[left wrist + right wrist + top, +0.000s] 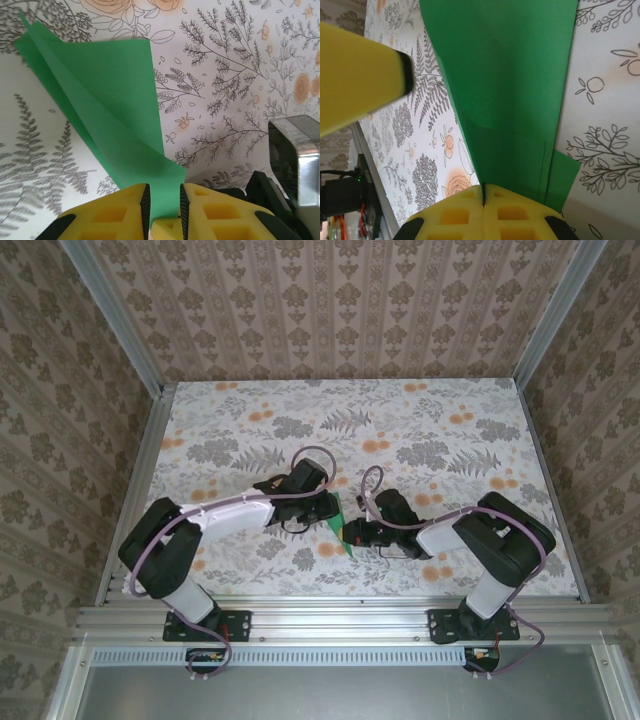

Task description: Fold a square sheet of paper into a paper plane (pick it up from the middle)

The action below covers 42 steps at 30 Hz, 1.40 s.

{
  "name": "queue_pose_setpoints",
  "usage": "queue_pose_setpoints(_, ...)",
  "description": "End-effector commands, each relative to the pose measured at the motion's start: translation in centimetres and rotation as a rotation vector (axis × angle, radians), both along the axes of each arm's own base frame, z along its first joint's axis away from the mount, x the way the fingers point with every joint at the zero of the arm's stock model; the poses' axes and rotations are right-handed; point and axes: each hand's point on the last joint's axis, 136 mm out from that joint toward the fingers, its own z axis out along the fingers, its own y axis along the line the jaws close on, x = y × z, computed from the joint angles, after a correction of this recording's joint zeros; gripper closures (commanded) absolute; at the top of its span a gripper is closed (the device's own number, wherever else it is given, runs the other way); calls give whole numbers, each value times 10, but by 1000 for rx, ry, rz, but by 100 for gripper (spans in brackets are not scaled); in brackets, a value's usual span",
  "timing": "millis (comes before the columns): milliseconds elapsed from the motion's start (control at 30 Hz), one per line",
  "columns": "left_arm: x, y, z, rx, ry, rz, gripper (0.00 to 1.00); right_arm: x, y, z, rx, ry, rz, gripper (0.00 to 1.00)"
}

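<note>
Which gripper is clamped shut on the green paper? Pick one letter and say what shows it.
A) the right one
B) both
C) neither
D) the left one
A: in the right wrist view, the right gripper has its yellow fingers pressed together, with the folded green paper coming out of their seam. The left gripper has its fingers apart on either side of the paper.

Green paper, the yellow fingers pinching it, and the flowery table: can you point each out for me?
Green paper (100,95): left wrist view, middle of the folded sheet.
Right arm's fingers (475,200): right wrist view, yellow pad left of the closed seam.
Table (420,410): top external view, bare far stretch of its flowered surface.
</note>
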Motion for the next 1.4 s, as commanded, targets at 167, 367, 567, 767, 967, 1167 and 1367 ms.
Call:
queue_pose_setpoints(167, 6, -22, 1, -68, -40, -59, 73, 1, 0, 1, 66, 57, -15, 100)
queue_pose_setpoints(367, 11, -25, -12, -49, -40, -64, 73, 2, 2, 1, 79, 68, -18, 100)
queue_pose_setpoints(567, 16, -25, -20, -37, -57, -61, 74, 2, 0, 2, 77, 78, -38, 92)
queue_pose_setpoints(767, 17, -23, -28, -22, -48, -62, 74, -2, -13, 2, 12, 73, -63, 69)
queue_pose_setpoints(967, 17, -22, -31, -14, -44, -66, 75, -4, -27, 7, -83, 39, -76, 57)
queue_pose_setpoints(1167, 19, -23, -31, -14, -40, -67, 75, -4, -29, 2, -192, 69, -31, 51)
queue_pose_setpoints(1367, 19, -25, -33, -19, -33, -72, 75, -2, -24, 0, -212, 81, -4, 50)
